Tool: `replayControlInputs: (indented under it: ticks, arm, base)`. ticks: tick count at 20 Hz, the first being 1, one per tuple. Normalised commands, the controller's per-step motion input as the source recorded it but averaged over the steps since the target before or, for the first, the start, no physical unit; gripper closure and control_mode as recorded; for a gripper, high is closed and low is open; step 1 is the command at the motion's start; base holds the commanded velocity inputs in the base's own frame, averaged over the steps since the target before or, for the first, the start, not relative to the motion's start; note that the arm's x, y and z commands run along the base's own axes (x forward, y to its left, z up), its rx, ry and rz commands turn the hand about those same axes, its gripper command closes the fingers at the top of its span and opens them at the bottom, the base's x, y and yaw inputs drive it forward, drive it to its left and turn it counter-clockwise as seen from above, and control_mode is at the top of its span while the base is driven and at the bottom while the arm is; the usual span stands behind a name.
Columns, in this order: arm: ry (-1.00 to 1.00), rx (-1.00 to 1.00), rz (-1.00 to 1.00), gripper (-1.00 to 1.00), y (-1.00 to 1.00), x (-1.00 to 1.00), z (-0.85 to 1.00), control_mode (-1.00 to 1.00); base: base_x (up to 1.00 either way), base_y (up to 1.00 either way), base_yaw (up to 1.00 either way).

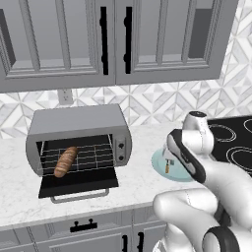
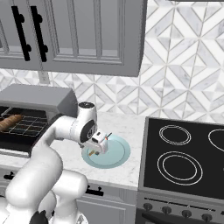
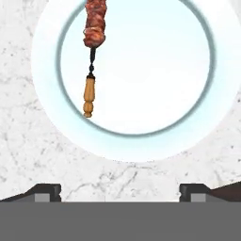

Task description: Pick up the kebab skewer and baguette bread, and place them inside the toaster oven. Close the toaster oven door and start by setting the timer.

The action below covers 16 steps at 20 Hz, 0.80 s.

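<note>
tool (image 3: 120, 190): my hand view shows the two dark finger tips spread wide at the bottom corners, nothing between them, so i read it as open and empty.
arm pose: i see the arm rise from the base, fold at the elbow and reach forward over the worktop (image 1: 142, 142), with the wrist turned down so the tool (image 2: 98, 146) hangs just above the plate.
plate (image 3: 197, 122): a pale blue round plate directly under the tool, lying flat on the marble worktop between the oven and the black cooktop (image 2: 183, 153).
kebab skewer (image 3: 94, 28): lies on the plate, toward its left side in my hand view. its long axis runs up and down in that view, meat chunks at the top running out past the edge, wooden handle end pointing down toward the tool. it is apart from both finger tips.
toaster oven (image 1: 78, 140): stands on the worktop to the left of the plate, well apart from the tool, against the patterned tile wall.
toaster oven door (image 1: 78, 184): dropped open, lying roughly flat out front with its silver bar handle at the near edge.
baguette bread (image 1: 65, 161): already on the wire rack inside the oven, left part of the rack, long axis tilted, its near end lower left and far end upper right in the left base view.
cabinets (image 1: 113, 39): grey wall units above the oven.
</note>
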Motion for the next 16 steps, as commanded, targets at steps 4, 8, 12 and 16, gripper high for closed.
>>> replayControlInputs:
  ticks: [4, 8, 12, 16]
  arm:
    - [0.02, 0.02, -0.04, -1.00, -0.08, 0.74, -0.63, -1.00]
    - [0.02, 0.05, -0.09, -1.00, 0.00, 0.73, -0.40, -1.00]
    - [0.04, 0.01, -0.09, -1.00, 0.00, 0.55, -0.25, -1.00]
    - [0.09, 0.00, -0.08, -1.00, 0.00, 0.19, -0.15, -1.00]
  base:
    - [0.00, 0.00, 0.00]
    - [0.00, 0.00, 0.00]
    - [0.00, 0.00, 0.00]
    - [0.00, 0.00, 0.00]
